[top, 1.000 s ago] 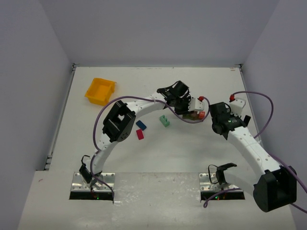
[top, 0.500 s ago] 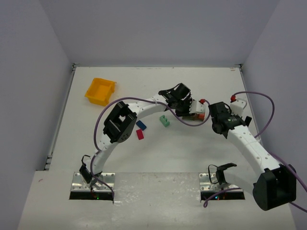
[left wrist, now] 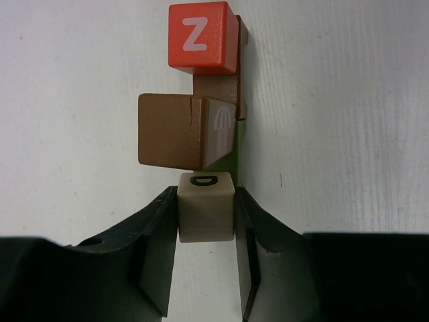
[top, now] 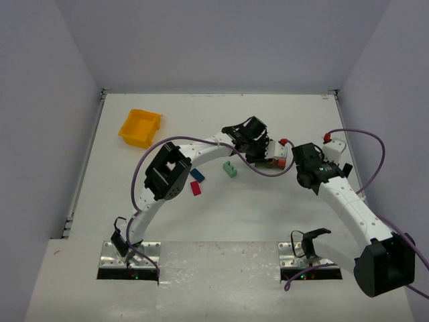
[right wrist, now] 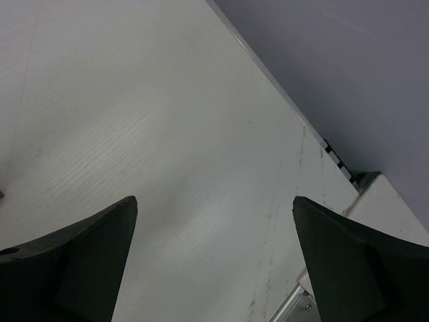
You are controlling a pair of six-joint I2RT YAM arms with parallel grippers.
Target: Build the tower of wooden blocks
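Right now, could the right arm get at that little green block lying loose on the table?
Probably, with care. The right hand is open and empty, but it faces away, and the left arm and its purple cable hang close by the green block.

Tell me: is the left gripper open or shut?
Shut: the left gripper clamps the tan block, pressing both its sides.

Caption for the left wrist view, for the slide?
Left gripper clamps a tan wooden cube marked D by a brown wooden block and red wooden Z cube.
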